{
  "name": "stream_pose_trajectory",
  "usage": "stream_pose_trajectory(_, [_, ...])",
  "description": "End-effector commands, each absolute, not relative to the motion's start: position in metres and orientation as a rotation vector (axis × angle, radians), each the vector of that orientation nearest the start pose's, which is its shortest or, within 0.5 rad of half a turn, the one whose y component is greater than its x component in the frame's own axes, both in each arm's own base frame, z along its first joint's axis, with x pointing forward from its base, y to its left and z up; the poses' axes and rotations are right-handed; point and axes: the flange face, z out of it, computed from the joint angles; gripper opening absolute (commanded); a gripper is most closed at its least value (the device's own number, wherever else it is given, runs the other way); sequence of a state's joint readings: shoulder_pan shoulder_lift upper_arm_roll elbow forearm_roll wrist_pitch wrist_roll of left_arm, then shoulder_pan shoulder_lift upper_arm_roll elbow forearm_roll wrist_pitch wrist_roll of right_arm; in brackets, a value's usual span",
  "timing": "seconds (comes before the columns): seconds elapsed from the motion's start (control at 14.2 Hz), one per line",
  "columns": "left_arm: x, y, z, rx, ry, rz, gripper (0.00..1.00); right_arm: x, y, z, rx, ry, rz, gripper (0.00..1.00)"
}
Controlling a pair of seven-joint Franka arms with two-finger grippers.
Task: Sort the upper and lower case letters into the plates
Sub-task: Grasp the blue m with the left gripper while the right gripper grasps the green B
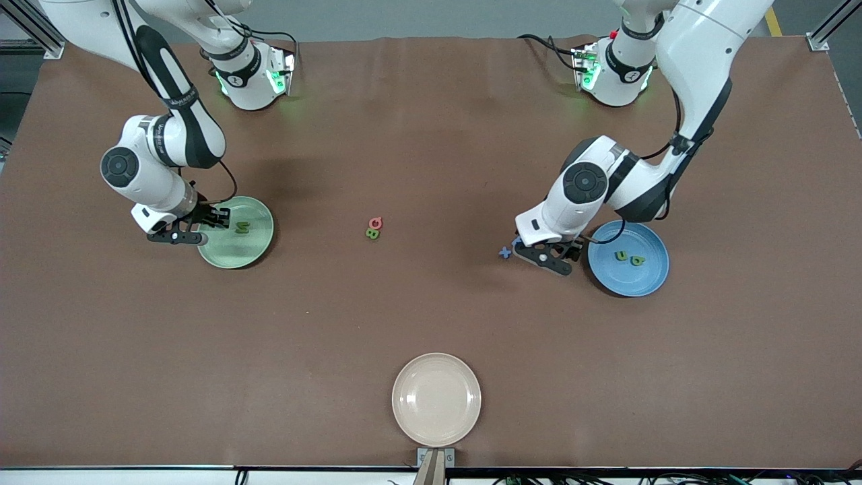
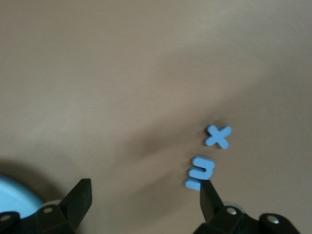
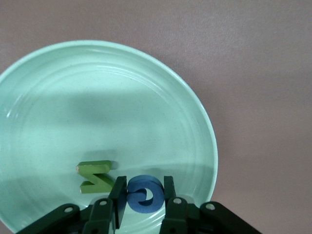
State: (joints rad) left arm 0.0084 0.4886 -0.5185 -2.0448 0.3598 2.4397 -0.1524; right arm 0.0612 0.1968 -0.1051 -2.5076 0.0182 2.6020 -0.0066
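Right gripper [image 3: 141,195] releases a blue G-shaped letter [image 3: 143,194] over the mint green plate [image 3: 161,122], beside a green letter [image 3: 95,176]; left gripper [image 2: 146,192] fingers spread near two blue letters [image 2: 201,171].

Mint plate [image 3: 29,87] rim cut off; blue plate [image 2: 12,195] mostly out of frame.

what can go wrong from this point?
1. Left pincer is open beside the blue plate, with one finger tip above the blue m piece; the blue x lies close by, so closing might nudge or catch both.
2. Right pincer is letting go of the blue G over the mint plate, close to the green letter; the drop might land on it.
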Motion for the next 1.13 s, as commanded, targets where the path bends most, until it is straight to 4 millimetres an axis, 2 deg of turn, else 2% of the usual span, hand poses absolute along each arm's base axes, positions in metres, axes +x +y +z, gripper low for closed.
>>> stream_pose_trajectory(0.0, [0.517, -0.292, 0.215, -2.984, 1.085, -0.035, 0.98, 0.454, -0.024, 0.199, -3.145, 0.074, 0.159, 1.00])
stream_pose_trajectory(0.07, [0.515, -0.296, 0.211, -2.985, 1.099, -0.027, 0.98, 0.455, -0.024, 0.201, -3.145, 0.077, 0.156, 1.00])
stream_pose_trajectory(0.21, [0.509, -0.302, 0.207, -2.979, 1.117, -0.010, 0.92, 0.456, -0.021, 0.204, -3.144, 0.095, 0.149, 1.00])
stream_pose_trajectory(0.35, [0.504, -0.309, 0.207, -2.971, 1.137, -0.005, 0.88, 0.462, -0.006, 0.213, -3.138, 0.163, 0.148, 1.00])
stream_pose_trajectory(0.49, [0.501, -0.310, 0.201, -2.970, 1.137, 0.020, 0.86, 0.477, 0.039, 0.231, -3.138, 0.253, 0.141, 1.00])
stream_pose_trajectory(0.77, [0.497, -0.311, 0.190, -2.977, 1.135, 0.055, 0.74, 0.490, 0.155, 0.254, -3.097, 0.423, 0.055, 1.00])
stream_pose_trajectory(1.06, [0.495, -0.311, 0.184, -2.978, 1.138, 0.077, 0.70, 0.487, 0.258, 0.247, -3.032, 0.513, 0.063, 1.00])
